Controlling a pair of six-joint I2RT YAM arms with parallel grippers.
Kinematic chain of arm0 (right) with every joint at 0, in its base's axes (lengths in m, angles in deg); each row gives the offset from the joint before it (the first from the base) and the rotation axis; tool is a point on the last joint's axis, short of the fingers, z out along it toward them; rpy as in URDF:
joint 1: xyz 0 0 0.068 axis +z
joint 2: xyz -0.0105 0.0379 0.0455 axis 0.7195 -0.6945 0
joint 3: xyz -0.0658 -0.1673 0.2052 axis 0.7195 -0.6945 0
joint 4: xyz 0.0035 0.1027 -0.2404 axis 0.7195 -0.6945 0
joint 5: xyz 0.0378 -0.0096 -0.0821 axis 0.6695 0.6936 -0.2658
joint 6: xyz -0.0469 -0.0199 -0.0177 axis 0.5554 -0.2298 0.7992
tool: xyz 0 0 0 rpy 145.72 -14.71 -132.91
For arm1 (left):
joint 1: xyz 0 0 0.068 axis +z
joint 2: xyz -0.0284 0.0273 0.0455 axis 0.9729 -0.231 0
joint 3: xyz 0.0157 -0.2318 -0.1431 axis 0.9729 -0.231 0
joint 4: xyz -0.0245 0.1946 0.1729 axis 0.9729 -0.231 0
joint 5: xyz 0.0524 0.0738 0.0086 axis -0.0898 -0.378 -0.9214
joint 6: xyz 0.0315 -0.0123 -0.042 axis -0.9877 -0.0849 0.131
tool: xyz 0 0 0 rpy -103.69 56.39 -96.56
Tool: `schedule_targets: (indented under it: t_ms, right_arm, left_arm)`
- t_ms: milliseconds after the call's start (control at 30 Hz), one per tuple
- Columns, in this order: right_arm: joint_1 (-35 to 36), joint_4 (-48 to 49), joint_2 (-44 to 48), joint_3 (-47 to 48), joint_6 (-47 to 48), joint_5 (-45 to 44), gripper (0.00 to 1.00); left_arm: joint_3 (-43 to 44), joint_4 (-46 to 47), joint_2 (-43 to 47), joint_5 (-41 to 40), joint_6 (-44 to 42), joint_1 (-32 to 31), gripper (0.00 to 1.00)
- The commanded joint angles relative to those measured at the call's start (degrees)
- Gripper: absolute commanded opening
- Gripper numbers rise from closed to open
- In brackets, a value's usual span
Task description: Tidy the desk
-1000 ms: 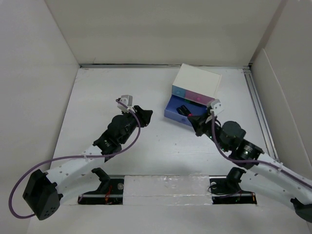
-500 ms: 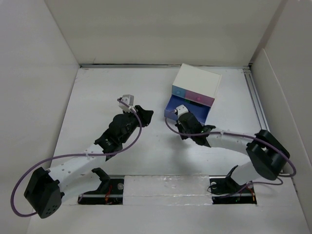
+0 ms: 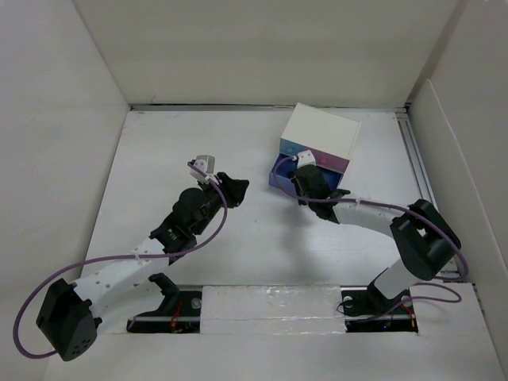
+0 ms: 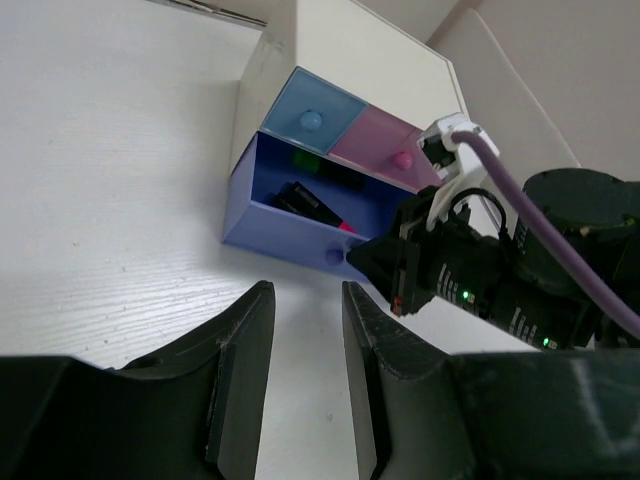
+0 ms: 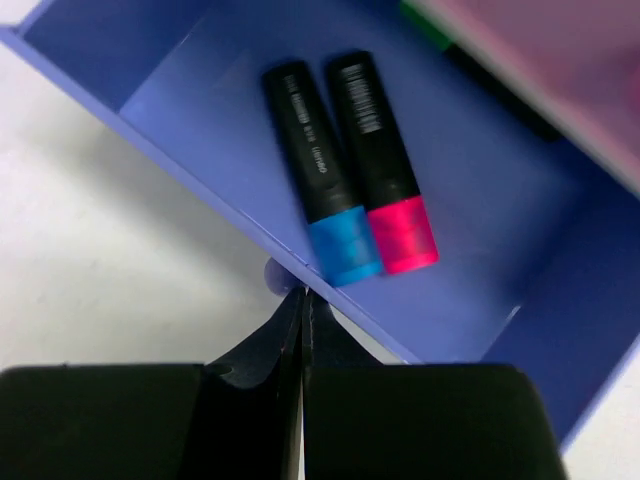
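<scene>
The white desk [image 3: 159, 159] carries a small white box [image 3: 321, 131] with a blue and a pink drawer. Its purple bottom drawer [image 5: 200, 90] stands pulled out and holds a blue-capped marker [image 5: 320, 190], a pink-capped marker [image 5: 385, 170] and a green item [image 5: 425, 25] at the back. My right gripper [image 5: 302, 292] is shut, its tips against the drawer's front wall just beside the knob [image 5: 275, 275]; in the top view it [image 3: 298, 189] is at the drawer. My left gripper [image 4: 307, 290] is open and empty over bare desk, left of the box [image 3: 238, 186].
White panels wall the desk on the left, back and right. A metal rail [image 3: 421, 175] runs along the right edge. The box stands at the back right. The right arm's elbow [image 3: 421, 234] sits near the right wall.
My right gripper has come down to the drawer's front wall. The left arm has barely moved.
</scene>
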Motion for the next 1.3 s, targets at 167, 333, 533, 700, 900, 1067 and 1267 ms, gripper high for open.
schedule_targets:
  t_ms: [167, 333, 533, 700, 900, 1067, 1267]
  right_arm:
    - [-4.2, 7.4, -3.3, 4.7, 1.1, -7.2, 0.00]
    - [-5.4, 7.4, -5.1, 6.5, 1.0, -9.0, 0.00]
    - [-6.5, 5.9, -8.3, 10.3, 1.2, -9.7, 0.00]
    - [-7.0, 4.2, -10.5, 12.5, -0.5, -11.2, 0.00]
    - [-7.0, 2.7, -11.7, 14.1, -3.8, -16.9, 0.00]
    - [-7.0, 2.0, -12.3, 14.7, -6.2, -20.8, 0.00]
    - [-6.5, 0.8, -13.3, 16.3, -7.4, -23.2, 0.00]
  left_arm:
    - [-0.4, 2.2, 1.3, 0.4, -0.4, 0.2, 0.29]
    - [-0.4, 2.5, 1.2, 0.5, -0.4, 0.2, 0.30]
    - [-0.4, 2.4, 0.9, 0.4, -0.4, 0.2, 0.29]
    - [-0.5, 2.6, 0.7, 0.4, -0.4, 0.2, 0.30]
    - [-0.5, 2.6, 0.5, 0.4, -0.5, 0.2, 0.29]
    - [-0.4, 2.8, 0.4, 0.4, -0.5, 0.2, 0.30]
    - [-0.5, 2.7, 0.4, 0.1, -0.5, 0.2, 0.30]
